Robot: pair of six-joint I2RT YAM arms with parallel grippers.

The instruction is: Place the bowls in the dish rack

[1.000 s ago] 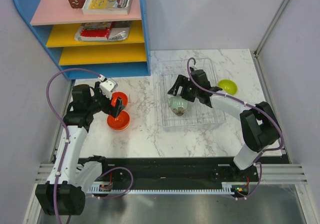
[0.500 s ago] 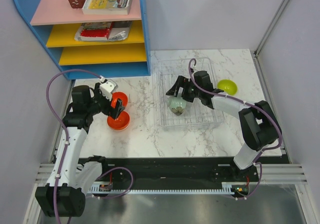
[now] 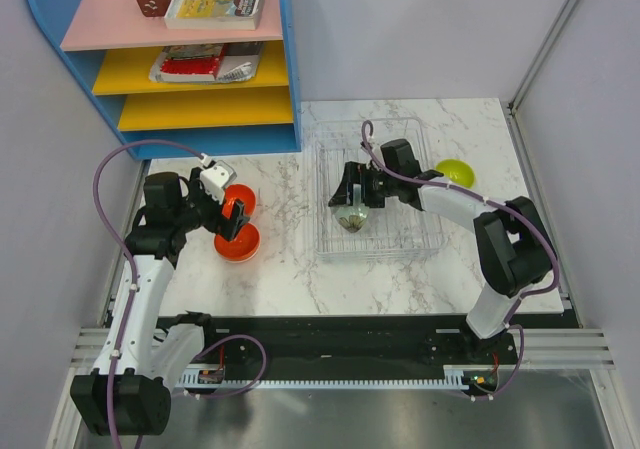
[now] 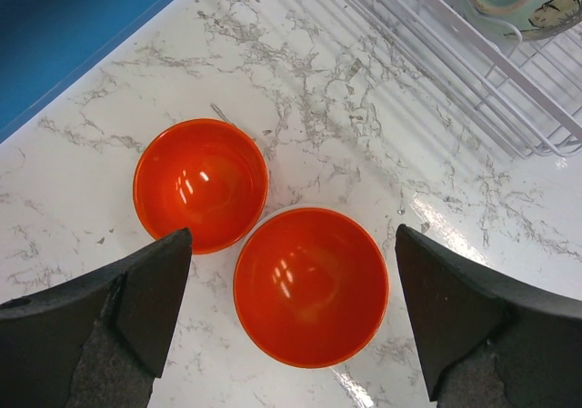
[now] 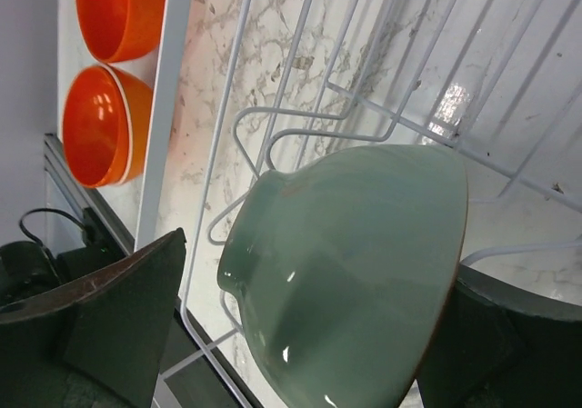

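We see the left claw [image 4: 291, 244] hang spread directly above the two orange bowls [image 4: 311, 285] by the left edge of the counter [image 3: 290, 269], while the right claw [image 5: 318, 272] straddles, fingers wide and unclenched, the green bowl [image 5: 355, 244] tipped on its side in the dish rack [image 3: 400, 139], well to their right.

**Both claws open, arms extended**

Your left arm stands up from its base, bent at the elbow, with the wrist pitched down. Its left claw [image 3: 231, 216] points downward, fingers spread wide. Your right arm reaches forward and to its left, forearm low. Its right claw [image 3: 352, 203] has its fingers set well apart.
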